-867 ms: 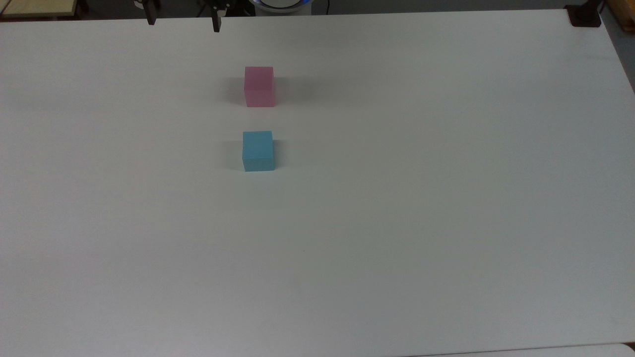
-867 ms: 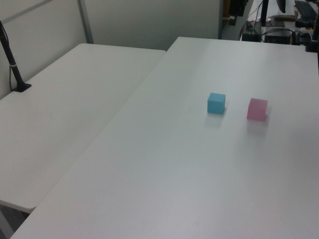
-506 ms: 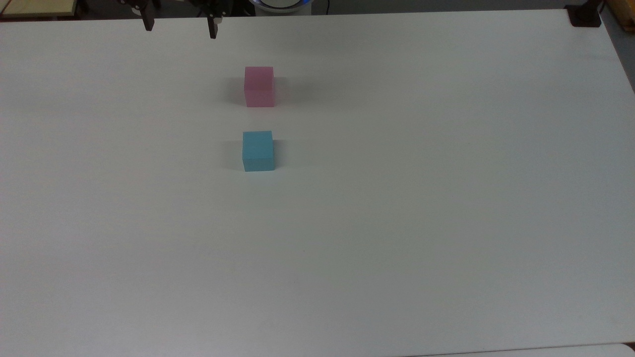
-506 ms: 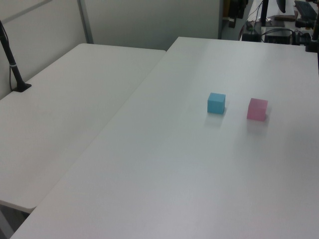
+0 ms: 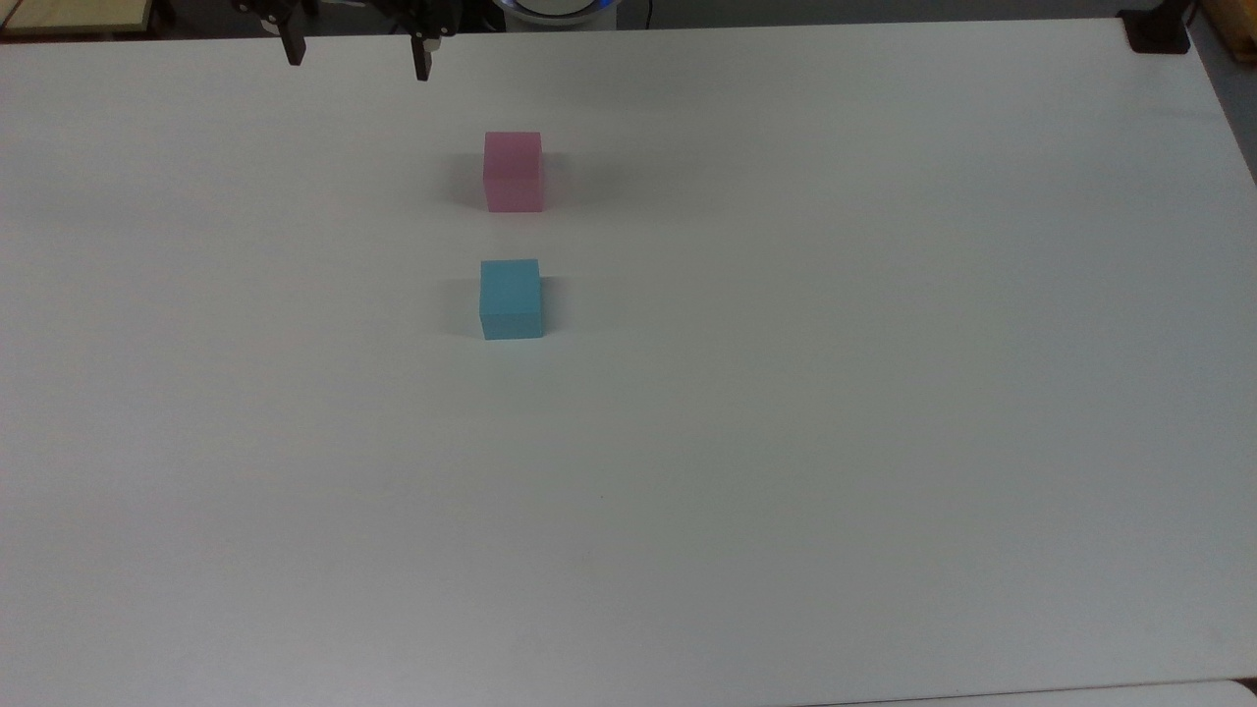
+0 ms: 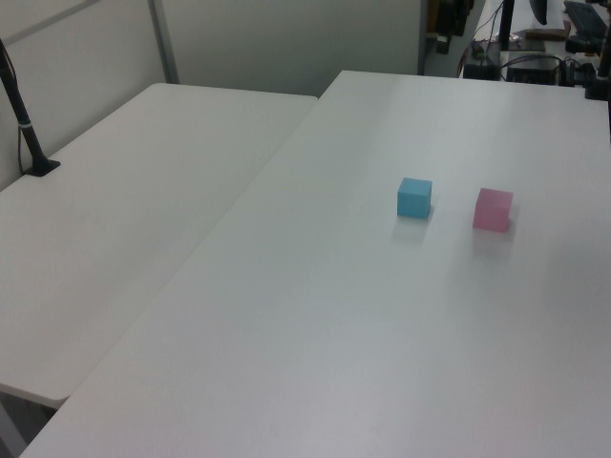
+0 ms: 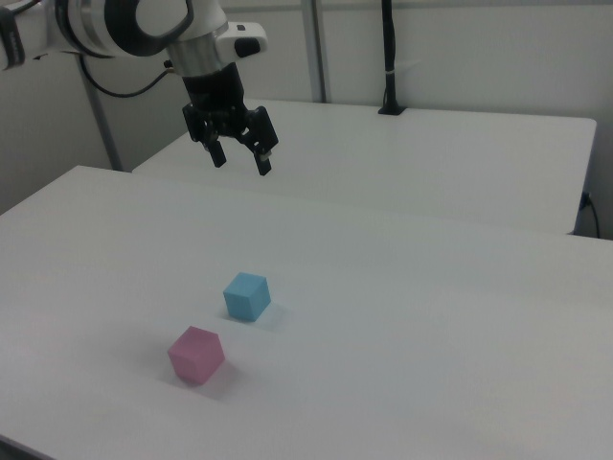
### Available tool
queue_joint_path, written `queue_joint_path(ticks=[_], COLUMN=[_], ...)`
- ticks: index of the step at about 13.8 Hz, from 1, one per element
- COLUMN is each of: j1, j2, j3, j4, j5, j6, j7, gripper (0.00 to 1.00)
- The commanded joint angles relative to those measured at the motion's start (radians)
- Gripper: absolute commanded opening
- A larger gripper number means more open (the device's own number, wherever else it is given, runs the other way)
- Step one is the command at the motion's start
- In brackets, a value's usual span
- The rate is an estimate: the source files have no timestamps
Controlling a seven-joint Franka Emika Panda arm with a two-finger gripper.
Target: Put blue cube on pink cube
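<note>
Nearby, blue cube (image 5: 511, 299) sits unobstructed.

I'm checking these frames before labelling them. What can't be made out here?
- Gripper, top view: the picture's top edge cuts off everything above the fingers.
- Blue cube and pink cube: undersides hidden against the table in every view.
- Right view: the arm runs off the right view's left edge, so its base is cut off.
- Left view, top right: dark equipment too small to identify.
</note>
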Motion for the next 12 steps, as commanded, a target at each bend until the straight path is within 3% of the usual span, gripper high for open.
queue_joint_path(ticks=[1,12], j1=[0.010,0.010], j2=[0.009,0.015], j3=[-0.002,0.007], j4=[0.012,0.018], j5=[-0.012,-0.026], j6=[0.015,0.004], j7=[-0.009,-0.026], gripper=[1.00,1.00])
